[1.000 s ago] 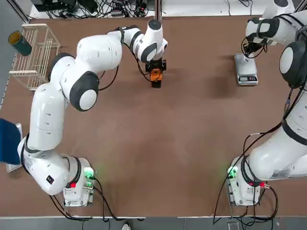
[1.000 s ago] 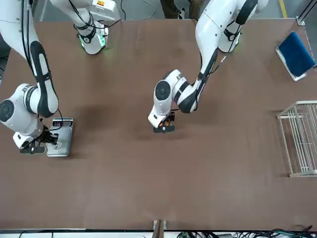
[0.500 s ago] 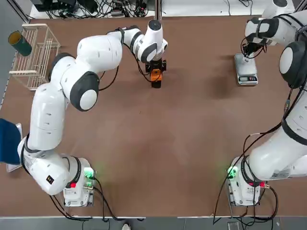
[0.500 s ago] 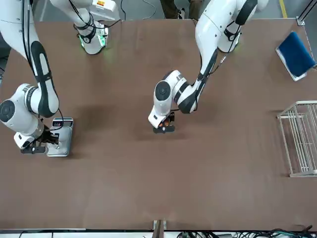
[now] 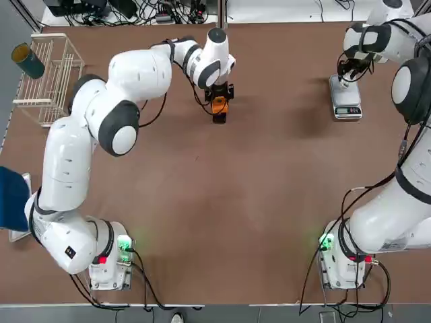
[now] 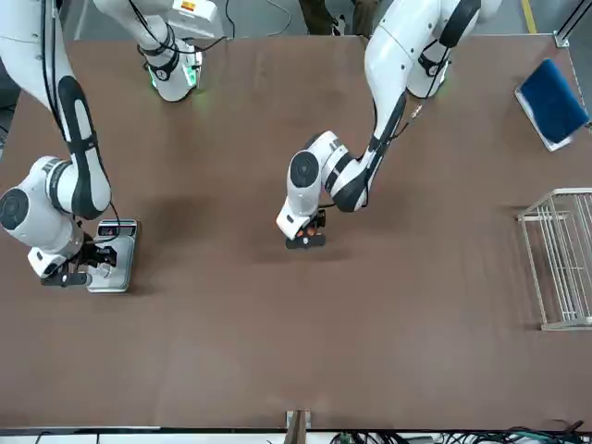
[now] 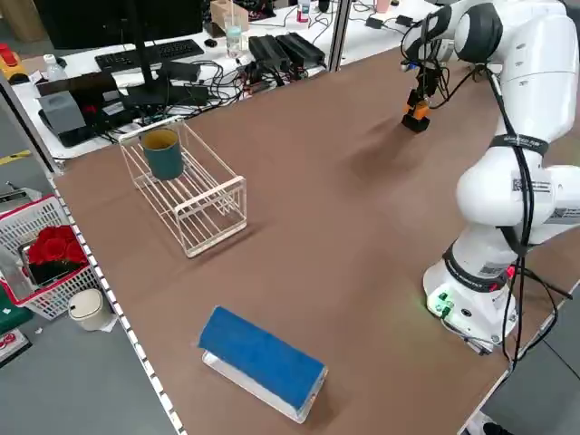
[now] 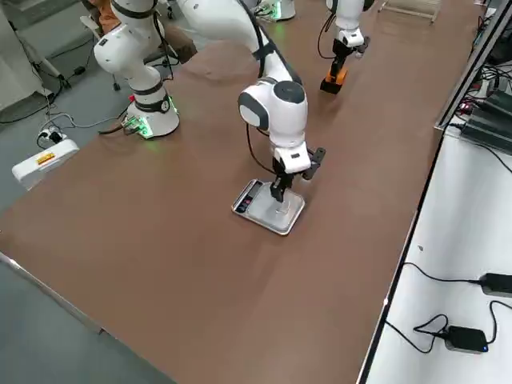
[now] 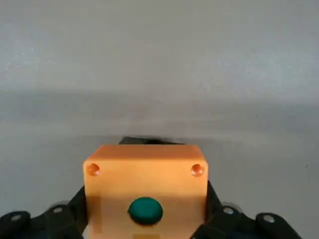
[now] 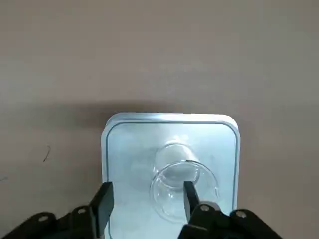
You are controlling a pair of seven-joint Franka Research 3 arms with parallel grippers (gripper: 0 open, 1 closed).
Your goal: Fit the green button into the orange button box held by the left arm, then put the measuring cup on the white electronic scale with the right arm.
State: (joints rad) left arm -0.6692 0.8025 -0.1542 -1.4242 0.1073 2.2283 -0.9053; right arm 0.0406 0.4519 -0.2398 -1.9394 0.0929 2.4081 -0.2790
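The orange button box [image 9: 145, 179] sits between the fingers [image 9: 217, 211] of my left gripper [image 5: 219, 101], which is shut on it at the far middle of the table. The green button [image 9: 145, 209] sits in the box's top face. The clear measuring cup [image 10: 182, 191] stands upright on the plate of the white electronic scale [image 10: 129, 144] at the far right. My right gripper [image 10: 147, 201] hangs low over the scale [image 5: 345, 97] with its fingers apart. One finger is over the cup's mouth and the other stands beside the cup.
A black block [image 5: 219, 118] lies just under the orange box. A wire rack [image 5: 48, 77] with a dark green cup [image 5: 27, 60] stands at the far left. A blue pad [image 5: 12, 198] lies at the left edge. Cables and gear lie beyond the far edge.
The right gripper's fingers have spread apart over the scale, letting go of the measuring cup, which stays on the plate. The left arm and the orange box have not moved.
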